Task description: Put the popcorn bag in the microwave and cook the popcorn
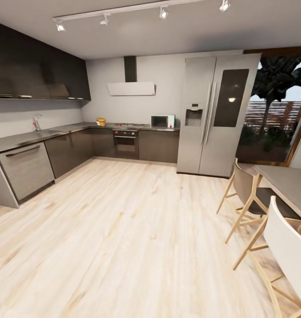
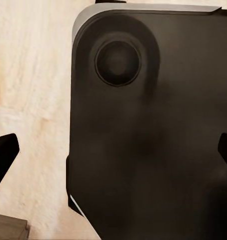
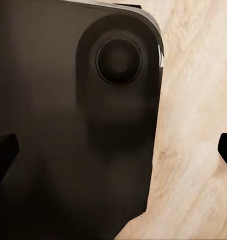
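A: Head view, robot far back across the wood floor (image 1: 123, 229), whole kitchen ahead. Popcorn bag?

B: Small tan thing on the desk (image 1: 17, 140), far corner, just left of the cooktop: popcorn bag (image 1: 100, 121), I judge. Too small to make out a label or rim. Microwave (image 1: 162, 121) sits on the same desk run, right of the cooktop, beside the fridge (image 1: 216, 115). Door looks closed.

A: Bag and microwave apart?

B: Yes, cooktop between them. Short carry once the robot gets there.

A: Arms?

B: Both wrist cameras point down at the robot's dark base (image 2: 153, 150) and floor, so arms look tucked for driving, my guess. Left gripper (image 2: 113, 152): fingertips at opposite frame edges, jaws spread wide, nothing between. Right gripper (image 3: 113, 150) same, wide apart, empty.

A: Hidden stuff?

B: Popcorn itself not visible. Microwave knobs blurred. Chairs (image 1: 252, 198) and the dining table cut off at right.

A: Stage?

B: Approach only, nothing grasped yet.
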You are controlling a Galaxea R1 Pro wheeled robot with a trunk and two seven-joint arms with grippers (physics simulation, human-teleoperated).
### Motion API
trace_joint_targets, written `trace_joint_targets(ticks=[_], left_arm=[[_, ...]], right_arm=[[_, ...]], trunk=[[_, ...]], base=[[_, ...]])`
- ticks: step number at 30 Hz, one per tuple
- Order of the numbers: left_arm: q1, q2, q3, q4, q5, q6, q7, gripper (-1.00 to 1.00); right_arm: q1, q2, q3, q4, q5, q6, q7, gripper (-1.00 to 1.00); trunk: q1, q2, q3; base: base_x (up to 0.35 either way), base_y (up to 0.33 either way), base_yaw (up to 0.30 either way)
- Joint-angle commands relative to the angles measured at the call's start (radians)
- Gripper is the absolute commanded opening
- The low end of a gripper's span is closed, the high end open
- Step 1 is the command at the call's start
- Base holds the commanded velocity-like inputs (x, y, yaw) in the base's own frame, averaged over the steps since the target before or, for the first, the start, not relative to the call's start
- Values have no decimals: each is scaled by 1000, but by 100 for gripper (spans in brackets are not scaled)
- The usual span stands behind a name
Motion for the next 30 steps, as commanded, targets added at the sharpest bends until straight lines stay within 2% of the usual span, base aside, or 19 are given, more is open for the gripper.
trace_joint_targets(ticks=[1,10,20,30], left_arm=[[0,0,0,0,9,0,0,100],[0,-1,0,1,9,0,0,100],[0,-1,0,1,9,0,0,100],[0,0,0,1,10,0,0,100]], right_arm=[[0,0,0,1,6,-3,-3,100],[0,1,-1,1,19,-6,-4,100],[0,-3,-1,1,20,-6,-4,100],[0,-4,-1,1,21,-6,-4,100]], trunk=[[1,0,-1],[1,0,-1],[1,0,-1],[1,0,-1]], base=[[326,88,0],[326,88,-8],[326,88,-184],[326,95,-18]])
